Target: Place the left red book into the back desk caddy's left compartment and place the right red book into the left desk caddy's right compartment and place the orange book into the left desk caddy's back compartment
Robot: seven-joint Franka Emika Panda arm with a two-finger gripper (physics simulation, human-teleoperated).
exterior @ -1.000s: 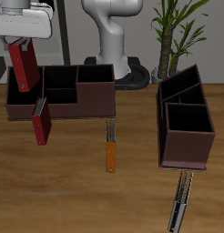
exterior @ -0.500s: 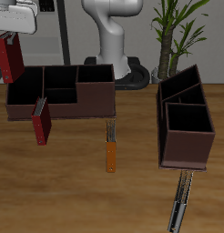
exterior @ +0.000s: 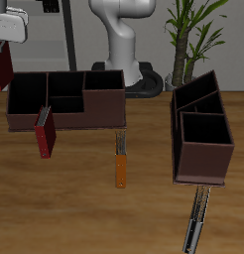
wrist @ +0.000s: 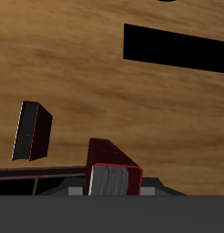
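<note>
**Above the back caddy's end, one red book is held in the air**

Up past the end of the back desk caddy [exterior: 64, 100], the gripper [exterior: 4, 48] is seen at the picture's edge, mostly cut off. A red book [exterior: 3, 67] is clamped between its fingers and hangs upright, clear of the caddy's rim, pretty much outside its outer wall. In the wrist view that same book [wrist: 115, 169] is seen pinched at its end, with the caddy's dark cells off to its left.

The other red book [exterior: 44, 132] is stood upright on the table [exterior: 84, 198], just in front of the back caddy's front wall. The orange book [exterior: 121, 161] is stood upright on the wood nearer the front edge, between both caddies. The left desk caddy [exterior: 201, 129] is sat well apart from the gripper, and a thin grey striped book [exterior: 196, 220] is stood upright just before its near end.
</note>
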